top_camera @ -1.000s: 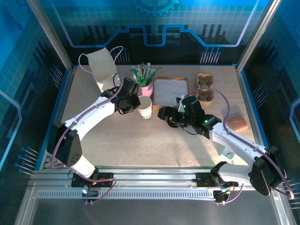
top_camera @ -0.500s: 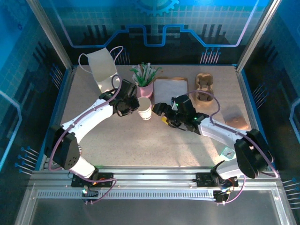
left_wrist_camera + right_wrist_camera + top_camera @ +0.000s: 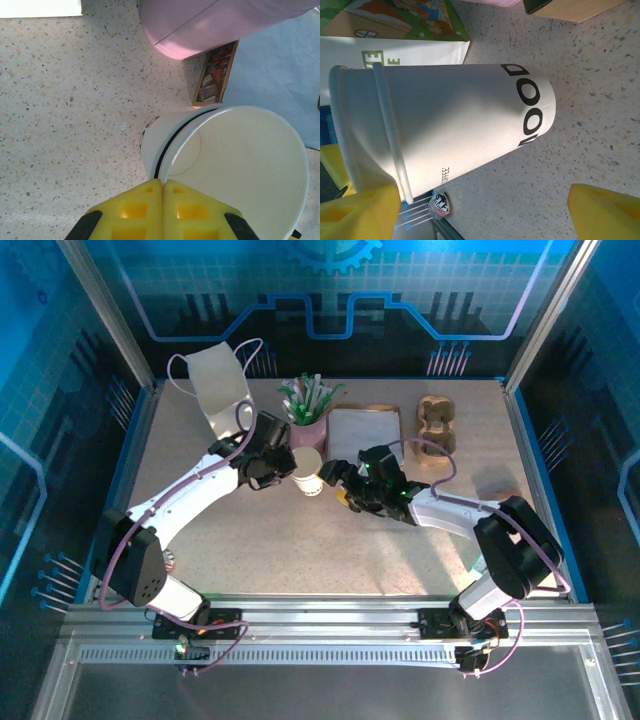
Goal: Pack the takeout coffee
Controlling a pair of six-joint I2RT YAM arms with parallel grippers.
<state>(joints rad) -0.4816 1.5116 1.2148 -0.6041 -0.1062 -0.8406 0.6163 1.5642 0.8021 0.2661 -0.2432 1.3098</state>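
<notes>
I have the white, black-jointed left arm point(image 3: 195, 490) stretched forward and to the right. The left gripper point(image 3: 162, 184) has its yellow fingers pressed flat together. The matching right arm point(image 3: 455, 510) sweeps low to the left, and the right gripper point(image 3: 480, 200) has its fingers spread wide.

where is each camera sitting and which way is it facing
Top: fixed above and behind the bases, looking down on the table; both arms show.
Left wrist: on the left arm, looking down into the white cup; left gripper shut on the rim.
Right wrist: low beside the cup, facing its side; the open right gripper straddles it.
Shared: all three see the cup.
</notes>
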